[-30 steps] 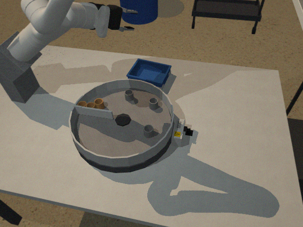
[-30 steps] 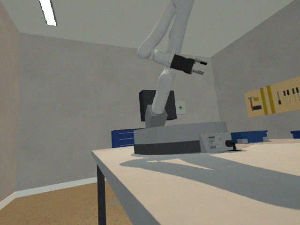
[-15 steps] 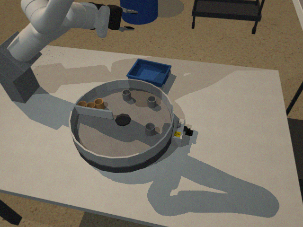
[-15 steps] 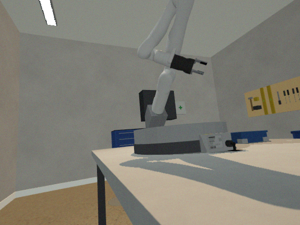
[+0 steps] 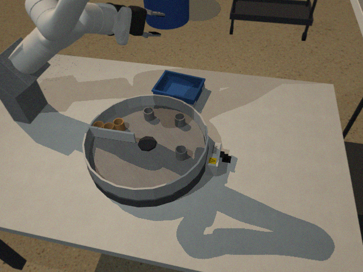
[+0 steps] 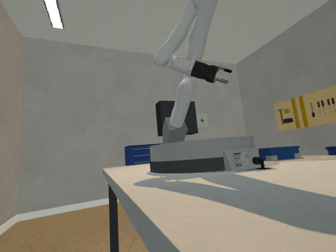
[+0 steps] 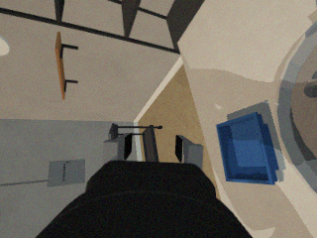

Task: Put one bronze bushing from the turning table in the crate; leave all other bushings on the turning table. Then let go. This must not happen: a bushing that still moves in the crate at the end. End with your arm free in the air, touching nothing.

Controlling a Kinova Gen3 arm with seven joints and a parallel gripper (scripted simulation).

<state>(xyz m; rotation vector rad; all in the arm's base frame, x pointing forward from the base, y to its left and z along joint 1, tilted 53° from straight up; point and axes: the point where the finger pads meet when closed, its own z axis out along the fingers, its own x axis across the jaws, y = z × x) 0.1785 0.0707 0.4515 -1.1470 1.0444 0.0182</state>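
High in the upper left of the top view, the gripper (image 5: 154,24) points sideways toward the right of the frame, with its two fingers wide apart and nothing between them. It hangs beyond the far edge of the white table (image 5: 278,140), above the brown floor, and just in front of a blue barrel (image 5: 173,13) at the top edge. The white arm (image 5: 58,20) goes from there down to a grey base block (image 5: 20,96) at the left edge of the table. In the middle of the frame lies the round turning table (image 5: 146,187), which has a grey wall and a black hub (image 5: 147,143) at its centre. A short grey barrier (image 5: 113,134) goes from the left wall toward the hub. Three bronze bushings stand close together just behind this barrier, in the upper left part of the disc: one (image 5: 98,124) nearest the wall, one (image 5: 108,126) in the middle, and one (image 5: 119,123) on the right. Three grey bushings stand apart from each other on the right half: one (image 5: 148,113) at the top, one (image 5: 180,119) to its right, and one (image 5: 181,152) lower down. The blue crate (image 5: 178,86) sits just behind the turning table, in the upper middle of the frame, and nothing shows inside it. A small grey box (image 5: 215,154) with a yellow label is attached on the right side of the turning table. In the wrist view the crate (image 7: 248,149) appears at the right.
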